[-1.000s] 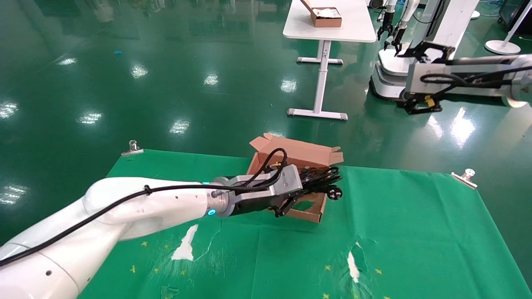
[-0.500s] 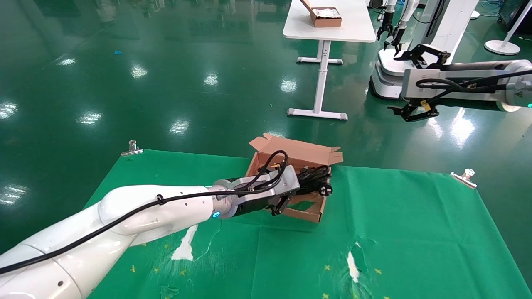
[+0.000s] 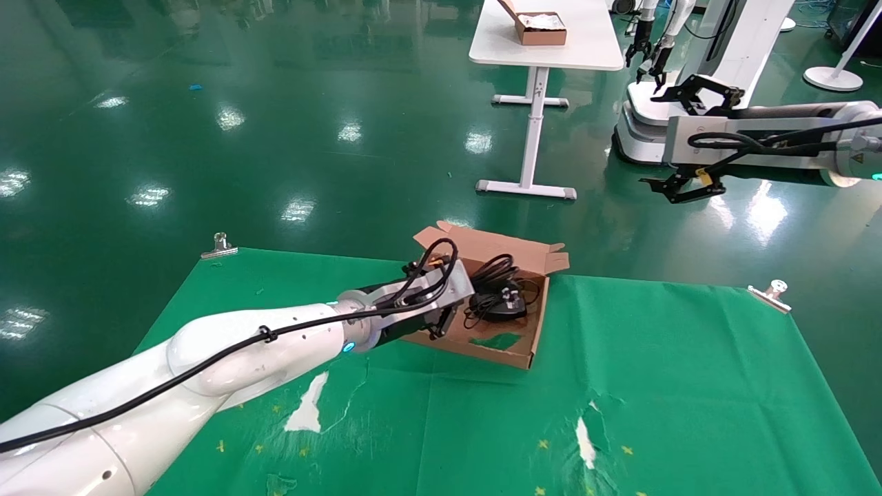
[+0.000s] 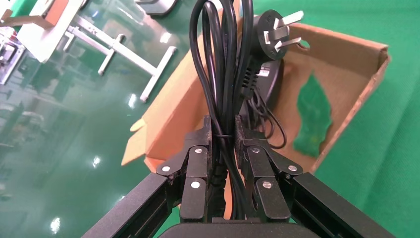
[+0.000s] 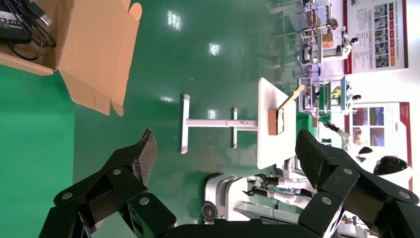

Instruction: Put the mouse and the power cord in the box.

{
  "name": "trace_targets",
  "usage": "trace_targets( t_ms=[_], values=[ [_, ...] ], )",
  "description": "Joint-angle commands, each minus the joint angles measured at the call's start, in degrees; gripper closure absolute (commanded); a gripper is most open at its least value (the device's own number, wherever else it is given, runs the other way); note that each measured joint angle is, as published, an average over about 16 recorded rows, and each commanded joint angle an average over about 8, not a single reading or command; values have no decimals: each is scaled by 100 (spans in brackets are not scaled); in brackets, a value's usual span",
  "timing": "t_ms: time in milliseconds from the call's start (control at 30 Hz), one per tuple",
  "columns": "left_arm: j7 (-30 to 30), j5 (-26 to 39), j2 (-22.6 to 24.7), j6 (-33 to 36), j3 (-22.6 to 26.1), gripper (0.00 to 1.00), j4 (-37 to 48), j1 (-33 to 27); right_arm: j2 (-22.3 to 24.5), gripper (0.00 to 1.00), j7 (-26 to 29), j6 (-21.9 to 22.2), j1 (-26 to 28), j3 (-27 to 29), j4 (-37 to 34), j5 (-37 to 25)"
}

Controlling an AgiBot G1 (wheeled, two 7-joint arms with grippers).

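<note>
Cord first: my left gripper [image 4: 224, 148] has its pads pinched on the power cord [image 4: 223, 64] partway along the looped bundle, near a thin tie, and the head view shows it at the near-left rim of the box [image 3: 513, 357]. From the left wrist camera the loops run away from me into the open box, ending in the chunky three-pronged plug [image 4: 273, 29], which sits above the mouse [image 4: 270, 82]. The mouse lies inside the box already, its thin cable curled beside it on the cardboard floor close to the green patch [image 4: 313, 114].

I judge the cord as light but floppy and springy: thick rubbery cable wants to uncoil, and the plug end is the heaviest bit, so it will swing or tip over the wall if I let go too high. Holding at the tied waist of the bundle looks like the right spot, because it keeps the loops together.

The mouse is hard, smooth and small, easy to nudge with the plug.

My right gripper [image 5: 223, 148] hangs well away to the right over the floor, fingers spread wide and holding nothing.

As for writing, the mouse's underside carries a pale label with tiny print that I cannot read. Posters far off in the right wrist view are also illegible.
</note>
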Motion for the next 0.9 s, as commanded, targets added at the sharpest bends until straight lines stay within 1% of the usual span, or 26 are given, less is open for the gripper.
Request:
trace_targets(
  t_ms=[33, 500, 633, 767, 900],
  values=[
    [-5, -23, 0, -109, 72, 0, 25, -5, 2, 0, -5, -3, 4, 0, -7, 0],
    [-7, -10, -2, -45, 18, 0, 18, -6, -2, 0, -4, -3, 3, 2, -5, 3],
    [-31, -32, -54, 43, -63, 0, -36, 27, 11, 0, 33, -18, -26, 11, 34, 25],
    [-117, -126, -241, 314, -308, 0, -221, 149, 103, 0, 277, -123, -217, 77, 291, 171],
    [-248, -268, -524, 724, -680, 0, -504, 334, 269, 0, 716, -310, -561, 196, 755, 435]
  ],
)
